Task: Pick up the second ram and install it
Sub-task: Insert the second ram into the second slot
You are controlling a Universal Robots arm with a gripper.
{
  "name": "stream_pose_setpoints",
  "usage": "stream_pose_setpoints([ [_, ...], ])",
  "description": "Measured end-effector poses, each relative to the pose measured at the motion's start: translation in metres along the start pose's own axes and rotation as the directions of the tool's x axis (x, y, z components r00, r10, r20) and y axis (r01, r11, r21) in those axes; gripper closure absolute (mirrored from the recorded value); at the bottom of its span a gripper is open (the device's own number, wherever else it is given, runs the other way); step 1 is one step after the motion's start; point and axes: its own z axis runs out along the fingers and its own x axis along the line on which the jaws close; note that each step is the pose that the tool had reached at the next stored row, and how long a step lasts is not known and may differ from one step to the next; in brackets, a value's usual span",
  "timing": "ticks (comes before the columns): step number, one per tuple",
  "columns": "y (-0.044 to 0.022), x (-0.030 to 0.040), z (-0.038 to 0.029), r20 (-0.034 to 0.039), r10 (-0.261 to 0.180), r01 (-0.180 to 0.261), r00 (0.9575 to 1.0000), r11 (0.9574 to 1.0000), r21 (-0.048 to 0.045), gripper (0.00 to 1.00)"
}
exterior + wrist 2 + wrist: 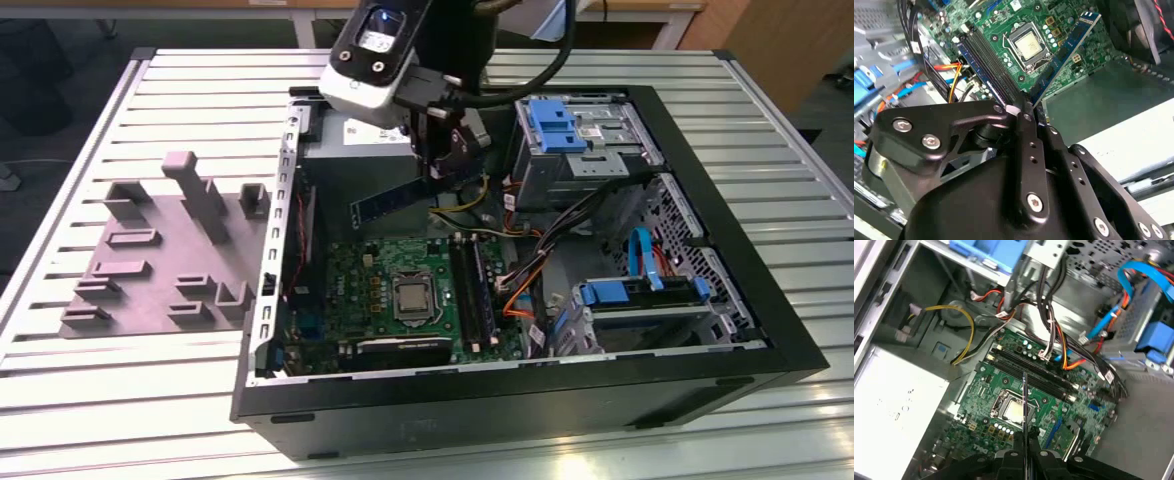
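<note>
My gripper hangs over the open computer case, shut on the second ram, a thin dark blue-green stick. In the exterior view the stick juts from the fingers toward the view's left and tilts slightly downward, well above the motherboard. The second wrist view has the ram reaching out from the gripper past the CPU socket. The first wrist view catches the ram edge-on as a thin line above the gripper. The long black memory slots lie below, apart from the stick.
A grey holder block with upright pegs sits on the slatted table at the exterior view's left. Inside the case are blue drive cages, bundles of coloured cables and a pale power supply box. The case walls ring the motherboard.
</note>
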Motion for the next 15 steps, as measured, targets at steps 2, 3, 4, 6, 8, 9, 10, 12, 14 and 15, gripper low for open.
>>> stream_pose_setpoints([
  [2, 0.0, 0.0001, 0.0008, 0.0001, -0.035, 0.035, 0.9994, 0.9994, -0.0025, 0.86],
  [3, 0.0, 0.0001, 0.0012, 0.0003, -0.053, 0.053, 0.9986, 0.9986, -0.0037, 0.86],
  [4, 0.0, 0.0001, 0.0016, 0.0004, -0.073, 0.073, 0.9974, 0.9973, -0.0051, 0.86],
  [6, 0.0, 0.0002, 0.0024, 0.0008, -0.108, 0.108, 0.9941, 0.9941, -0.0075, 0.86],
  [8, 0.0, 0.0002, 0.0032, 0.0012, -0.144, 0.144, 0.9896, 0.9895, -0.01, 0.86],
  [9, 0.0, 0.0003, 0.0036, 0.0014, -0.162, 0.162, 0.9868, 0.9868, -0.0112, 0.86],
  [10, 0.0, 0.0003, 0.004, 0.0017, -0.181, 0.181, 0.9836, 0.9835, -0.0125, 0.86],
  [12, 0.0, 0.0003, 0.0048, 0.0023, -0.216, 0.216, 0.9764, 0.9763, -0.0149, 0.86],
  [14, 0.0, 0.0004, 0.0056, 0.003, -0.251, 0.251, 0.9681, 0.9679, -0.0173, 0.86],
  [15, 0.0, 0.0004, 0.006, 0.0033, -0.268, 0.268, 0.9634, 0.9633, -0.0185, 0.86],
])
